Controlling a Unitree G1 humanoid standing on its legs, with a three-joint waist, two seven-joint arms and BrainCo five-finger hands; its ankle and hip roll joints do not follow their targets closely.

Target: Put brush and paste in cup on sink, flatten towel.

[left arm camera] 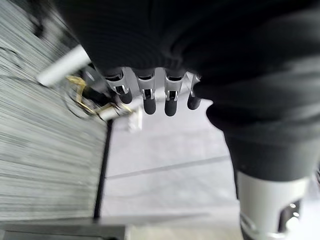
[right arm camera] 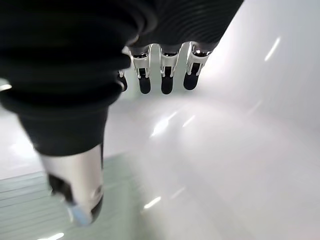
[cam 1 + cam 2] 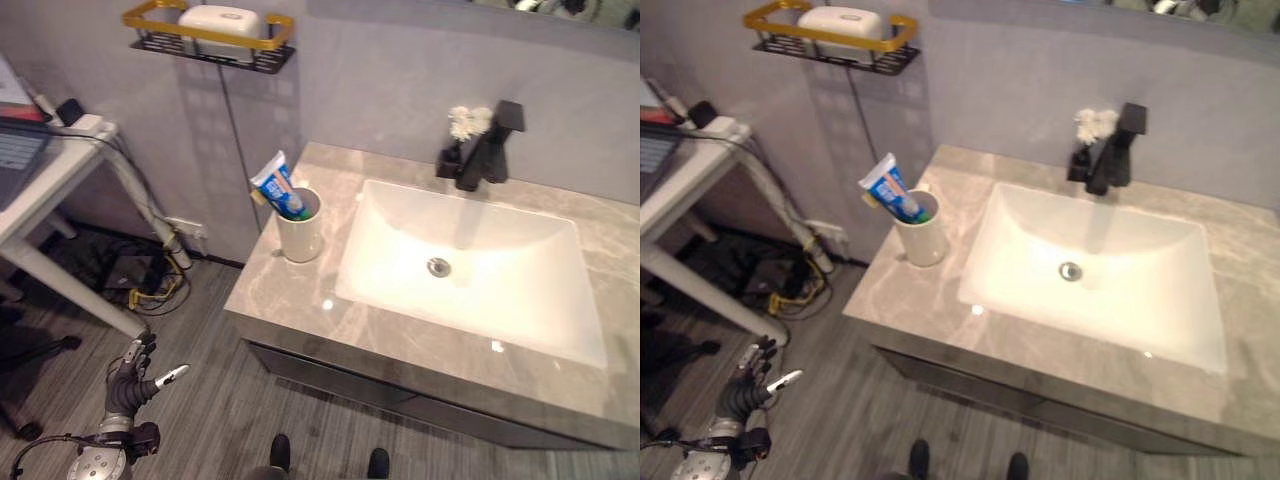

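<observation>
Paste tube already in cup left of sink, brush prob. too; no towel seen, my left hand hangs relaxed & right hand is raised, holding nothing.

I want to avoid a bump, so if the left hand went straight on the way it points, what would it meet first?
Likely the wall beyond the counter's left end; the left hand hangs low beside the counter, fingers open. Depth is unclear.
</observation>
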